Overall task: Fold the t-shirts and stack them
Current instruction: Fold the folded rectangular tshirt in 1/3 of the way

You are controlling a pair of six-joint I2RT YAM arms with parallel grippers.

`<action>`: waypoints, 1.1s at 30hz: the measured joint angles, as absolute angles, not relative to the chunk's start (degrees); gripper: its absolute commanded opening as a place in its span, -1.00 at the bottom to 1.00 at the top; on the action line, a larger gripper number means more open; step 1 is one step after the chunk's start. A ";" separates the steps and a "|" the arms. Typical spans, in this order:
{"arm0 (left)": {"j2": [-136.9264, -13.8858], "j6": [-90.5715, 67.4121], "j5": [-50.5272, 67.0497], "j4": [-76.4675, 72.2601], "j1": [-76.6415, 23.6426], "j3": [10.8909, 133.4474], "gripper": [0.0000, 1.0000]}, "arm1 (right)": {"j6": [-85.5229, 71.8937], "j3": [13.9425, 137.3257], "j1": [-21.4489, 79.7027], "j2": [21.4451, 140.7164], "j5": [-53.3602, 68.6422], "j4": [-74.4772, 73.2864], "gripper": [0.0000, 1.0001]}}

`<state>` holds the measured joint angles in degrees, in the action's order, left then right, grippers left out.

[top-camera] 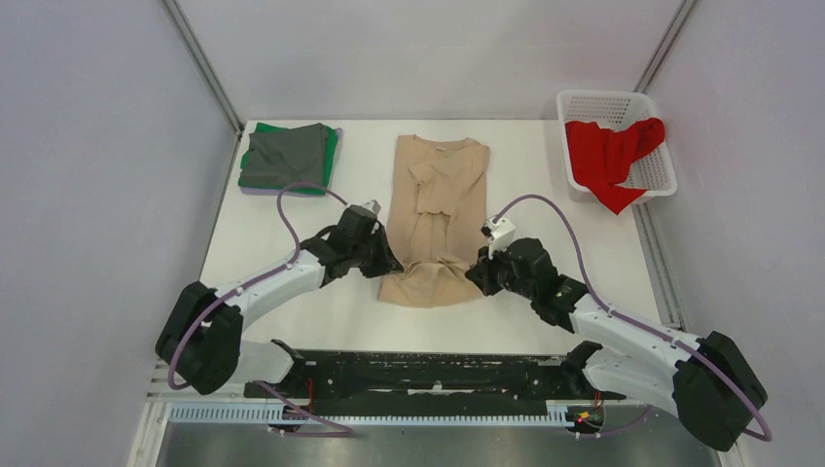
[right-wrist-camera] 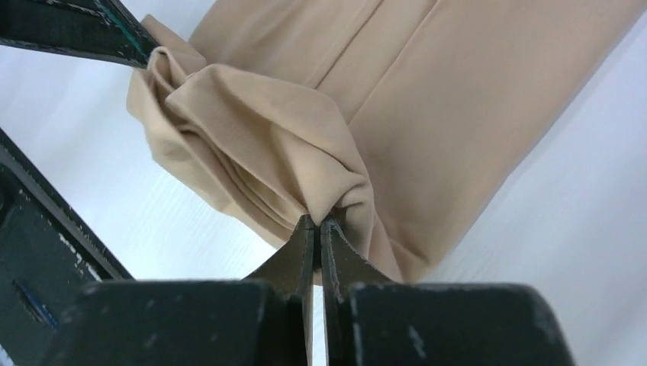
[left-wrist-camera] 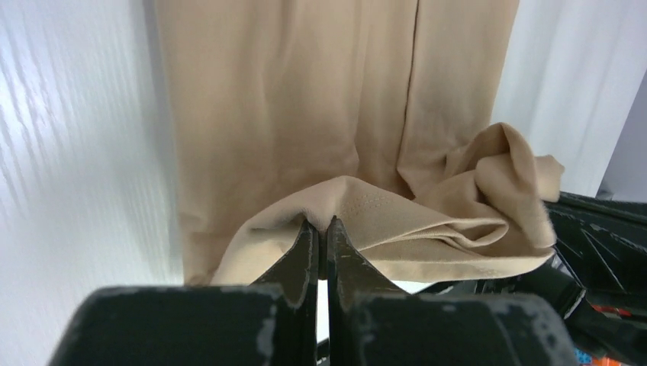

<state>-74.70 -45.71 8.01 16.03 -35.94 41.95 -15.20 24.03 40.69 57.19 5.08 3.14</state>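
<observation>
Beige t-shirt lying lengthwise at the middle of the white table, collar at the far end. Left gripper and right gripper each have jaws pressed together on a corner of its bunched near hem.

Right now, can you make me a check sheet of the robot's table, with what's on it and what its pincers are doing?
Surface: white table, no spills seen.
Job's things: beige t-shirt laid out in the middle, near hem bunched up; red t-shirt spilling over the edge of the basket; dark grey t-shirt folded on top of a green t-shirt and a lavender t-shirt, far left.
Clutter: nothing seen.
Grippers: left pincer and right pincer both shut on the beige t-shirt's near hem, one at each side.
Cables: purple cables loop off each arm, clear of the cloth.
Surroundings: grey walls around the table.
</observation>
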 measured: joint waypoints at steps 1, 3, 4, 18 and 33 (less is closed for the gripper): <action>-75.75 -45.39 8.19 15.70 -35.09 42.54 -0.96 | -14.85 24.43 39.94 57.87 5.34 3.68 -1.00; -77.67 -44.91 8.32 14.87 -33.74 43.83 -0.96 | -14.17 25.32 38.22 59.24 5.78 5.21 -1.00; -78.39 -44.75 8.29 14.55 -33.34 44.47 -0.96 | -13.85 25.74 37.47 59.90 5.82 6.02 -1.00; -92.18 -41.34 3.46 11.46 -29.28 59.77 -0.96 | -11.77 32.82 28.49 72.49 4.45 14.57 -1.00; -103.44 -39.86 1.56 11.64 -25.93 68.66 -0.85 | -11.75 37.71 22.20 86.04 7.20 23.09 -1.00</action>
